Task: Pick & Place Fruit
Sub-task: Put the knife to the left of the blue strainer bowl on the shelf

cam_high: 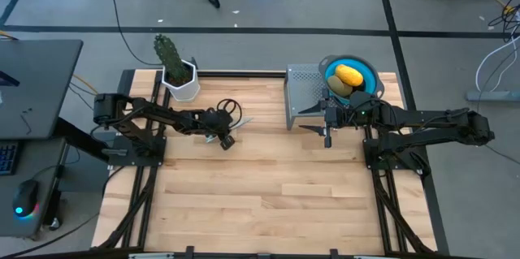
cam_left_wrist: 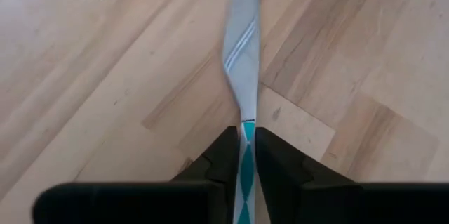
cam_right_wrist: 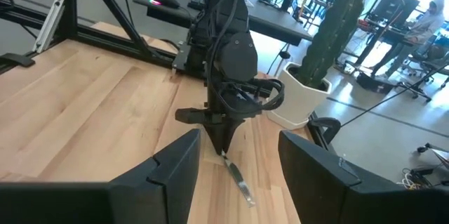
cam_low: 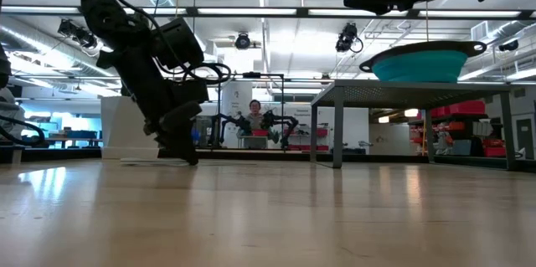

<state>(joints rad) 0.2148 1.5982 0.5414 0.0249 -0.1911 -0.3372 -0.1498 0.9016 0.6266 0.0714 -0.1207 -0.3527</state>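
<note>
On the pale wooden worktop (cam_high: 268,178), the left pincer (cam_high: 226,139) sits low at the upper left of centre in the high view, its dark fingers (cam_left_wrist: 228,155) pressed together on the teal-and-white patterned handle of a silver-bladed knife (cam_left_wrist: 240,62). The blade lies flat on the wood and runs away from the fingertips. In the low view the same arm reaches down at the left of the frame, its tip at the worktop surface.

The right pincer (cam_high: 327,133) hangs above the worktop just right of centre in the upper half of the high view, in front of a grey perforated metal stand (cam_high: 302,88). Its two dark fingers (cam_right_wrist: 179,164) stand spread, with nothing between them.

A teal round bowl (cam_high: 367,72) rests on that stand at the upper right. In it lie a yellow oblong toy fruit (cam_high: 349,74) and, touching it on the lower left, an olive-green oval toy fruit (cam_high: 338,86).

A green cactus in a white pot (cam_high: 177,68) stands at the upper left edge of the worktop, near the left arm.
</note>
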